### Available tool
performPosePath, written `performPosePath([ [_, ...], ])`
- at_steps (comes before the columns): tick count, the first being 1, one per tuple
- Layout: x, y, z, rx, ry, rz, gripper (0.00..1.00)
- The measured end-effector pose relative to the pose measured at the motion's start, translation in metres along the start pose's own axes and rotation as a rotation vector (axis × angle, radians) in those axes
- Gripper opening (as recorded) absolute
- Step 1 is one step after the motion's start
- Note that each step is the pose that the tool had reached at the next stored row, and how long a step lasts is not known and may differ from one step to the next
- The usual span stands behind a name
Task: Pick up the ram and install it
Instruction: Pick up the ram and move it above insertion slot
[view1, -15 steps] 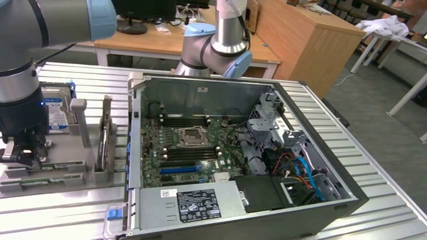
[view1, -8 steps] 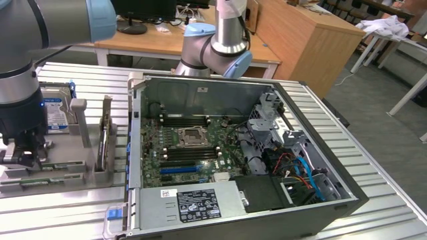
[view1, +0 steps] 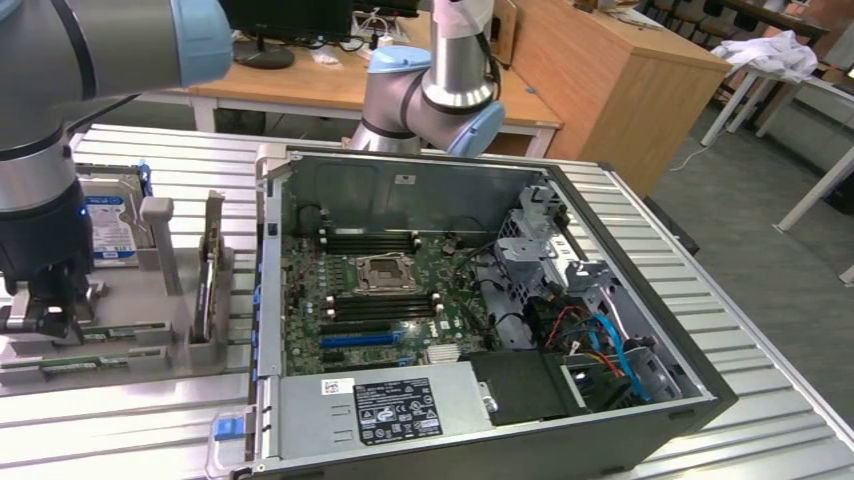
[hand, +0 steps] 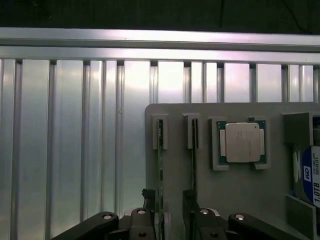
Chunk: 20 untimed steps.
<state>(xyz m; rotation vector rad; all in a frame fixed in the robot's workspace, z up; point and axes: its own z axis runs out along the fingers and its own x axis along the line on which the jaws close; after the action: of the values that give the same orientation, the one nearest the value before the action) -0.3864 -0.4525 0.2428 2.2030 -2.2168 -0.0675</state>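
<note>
My gripper (hand: 167, 202) stands wide, straddling the ram (hand: 160, 150), which sits on edge in the grey tray (hand: 235, 200), at nine o'clock from the open case (view1: 387, 190) in the exterior view. It looks light, stiff and fragile, so I judge its flat faces the safest hold. The tray also holds another stick (hand: 194, 150), a processor (hand: 242, 142) and a hard drive (hand: 307, 175)

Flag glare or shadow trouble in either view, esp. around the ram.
Wrist view: strong glare on the ribbed metal table, darkness beyond its edge; the grey holder and the edge-on ram are evenly lit. Exterior view: the table is bright, the computer case interior dimmer, darkest beside the power supply; the motherboard is lit well enough.
</note>
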Motion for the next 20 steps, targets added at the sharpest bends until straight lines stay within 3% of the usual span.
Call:
performPosePath([
  [20, 0.004, -0.0010, 0.0243, -0.0002, 0.0003, -0.008, 0.36],
])
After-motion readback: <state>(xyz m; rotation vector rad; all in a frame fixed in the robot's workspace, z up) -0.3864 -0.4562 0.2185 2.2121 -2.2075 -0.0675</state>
